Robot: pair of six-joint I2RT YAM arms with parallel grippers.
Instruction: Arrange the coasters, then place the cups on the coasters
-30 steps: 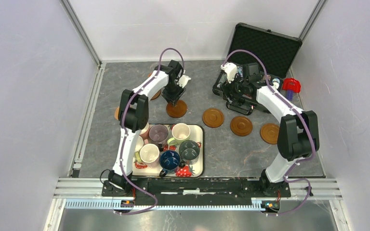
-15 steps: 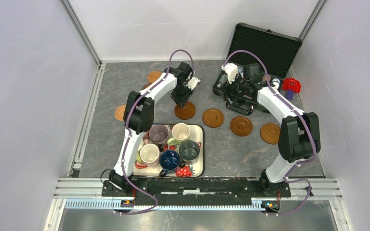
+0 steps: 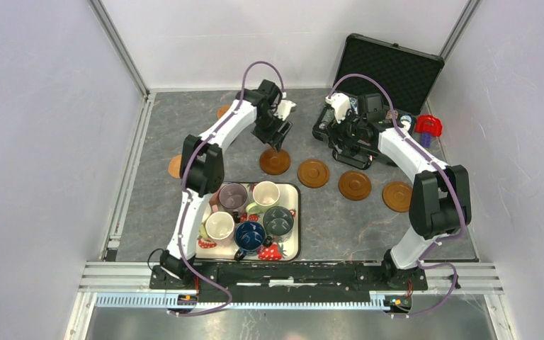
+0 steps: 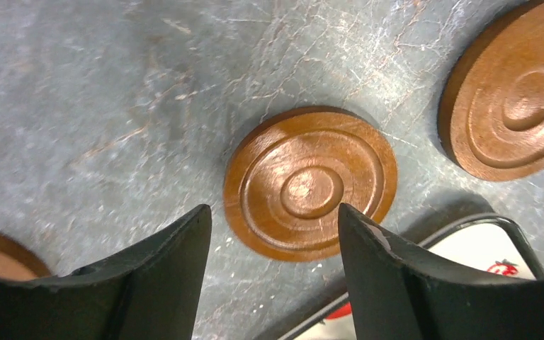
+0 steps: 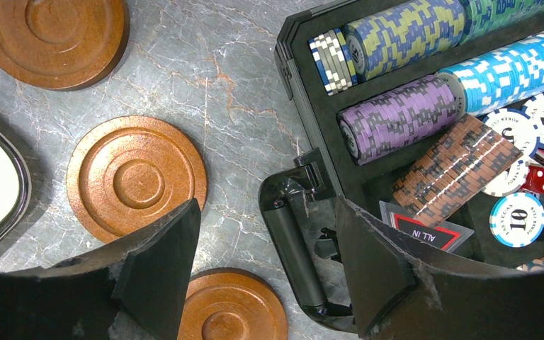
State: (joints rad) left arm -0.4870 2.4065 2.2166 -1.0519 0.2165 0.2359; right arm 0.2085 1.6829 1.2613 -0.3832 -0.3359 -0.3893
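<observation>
Four brown coasters lie in a row on the grey table: [image 3: 275, 161], [image 3: 313, 173], [image 3: 355, 185], [image 3: 397, 196]. My left gripper [image 3: 276, 138] hangs open just above the leftmost one [image 4: 312, 183], which lies flat and free beyond its fingertips [image 4: 275, 212]. Another coaster [image 3: 176, 166] lies at the far left, and one [image 3: 223, 111] peeks out behind the left arm. The cups stand in the white tray [image 3: 294, 244]: mauve [image 3: 232, 195], cream [image 3: 265, 194], grey-green [image 3: 278, 220], blue [image 3: 249, 236], cream [image 3: 219, 227]. My right gripper [image 5: 268, 205] is open and empty over the case handle [image 5: 294, 241].
An open black case [image 3: 389, 67] of poker chips [image 5: 404, 117] stands at the back right, with a red object [image 3: 428, 125] beside it. The tray's corner [image 4: 482, 244] lies close to the leftmost coaster. Walls close in the left, back and right sides.
My left gripper slid a coaster rightward to the left end of the row, let it go and rose off it, open. The right arm stayed still.
</observation>
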